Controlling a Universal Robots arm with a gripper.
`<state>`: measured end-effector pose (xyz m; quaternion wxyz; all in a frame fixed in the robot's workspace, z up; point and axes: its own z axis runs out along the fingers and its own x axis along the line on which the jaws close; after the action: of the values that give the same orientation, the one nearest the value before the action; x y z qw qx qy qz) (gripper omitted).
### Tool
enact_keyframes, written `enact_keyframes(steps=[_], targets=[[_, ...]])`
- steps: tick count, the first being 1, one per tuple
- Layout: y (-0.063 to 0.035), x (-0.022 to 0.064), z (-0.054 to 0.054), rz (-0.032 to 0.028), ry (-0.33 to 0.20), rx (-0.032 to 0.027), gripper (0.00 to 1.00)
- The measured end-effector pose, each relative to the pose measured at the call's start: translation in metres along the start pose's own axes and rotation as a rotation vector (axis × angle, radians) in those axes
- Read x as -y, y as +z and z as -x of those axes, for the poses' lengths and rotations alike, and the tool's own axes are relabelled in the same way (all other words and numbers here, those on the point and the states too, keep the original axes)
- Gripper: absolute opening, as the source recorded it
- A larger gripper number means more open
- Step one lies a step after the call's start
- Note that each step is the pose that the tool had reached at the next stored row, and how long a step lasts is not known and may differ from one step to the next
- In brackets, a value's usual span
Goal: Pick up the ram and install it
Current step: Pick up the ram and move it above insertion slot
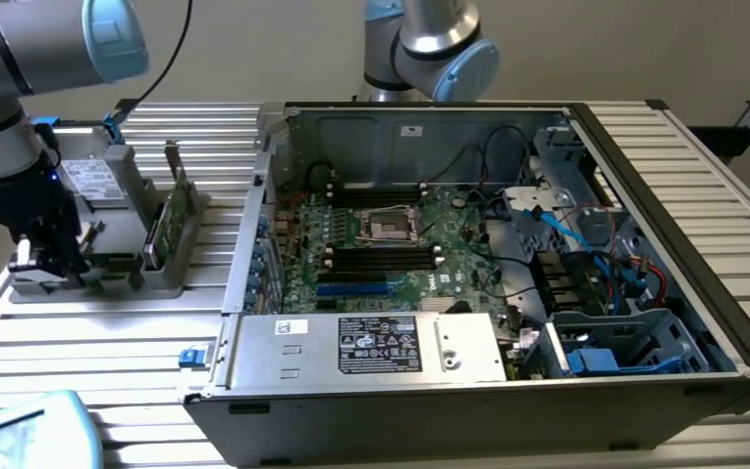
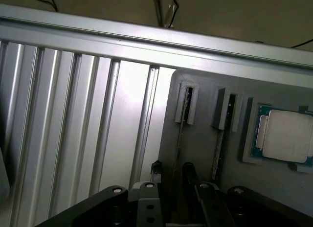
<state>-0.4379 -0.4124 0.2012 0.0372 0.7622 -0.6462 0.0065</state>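
Item 1, gripper [image 1: 47, 266]: I see it released, holding nothing; in the wrist view its two dark fingers [image 2: 156, 169] stand apart with a clear gap; in the exterior view it hangs low over the end of the holder on that view's left.

Item 2, holder [image 1: 114, 269]: grey, on the slatted bench [image 1: 102, 332], just beside the computer case [image 1: 687, 244] on the exterior view's left.

Item 3, ram [image 1: 164, 223]: thin stick, standing on edge in a narrow slot of the holder, at the end away from the case; under the gripper, not in its grasp.

Item 4, processor chip [image 2: 286, 136]: square, silver, lying flat in a recess of the holder; two narrow slots [image 2: 186, 103] sit beside it, each with a thin board edge-on; I cannot tell whether the fingers touch either.

Item 5, case: lid off; motherboard [image 1: 389, 244] exposed, dark memory slots at its middle; labelled silver box [image 1: 375, 347] at the near side.
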Motion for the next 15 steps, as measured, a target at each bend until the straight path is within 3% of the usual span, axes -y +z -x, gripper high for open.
enact_keyframes(steps=[15], targets=[[0.0079,0.0005,0.0007,-0.0001,0.001,-0.0001,0.31]])
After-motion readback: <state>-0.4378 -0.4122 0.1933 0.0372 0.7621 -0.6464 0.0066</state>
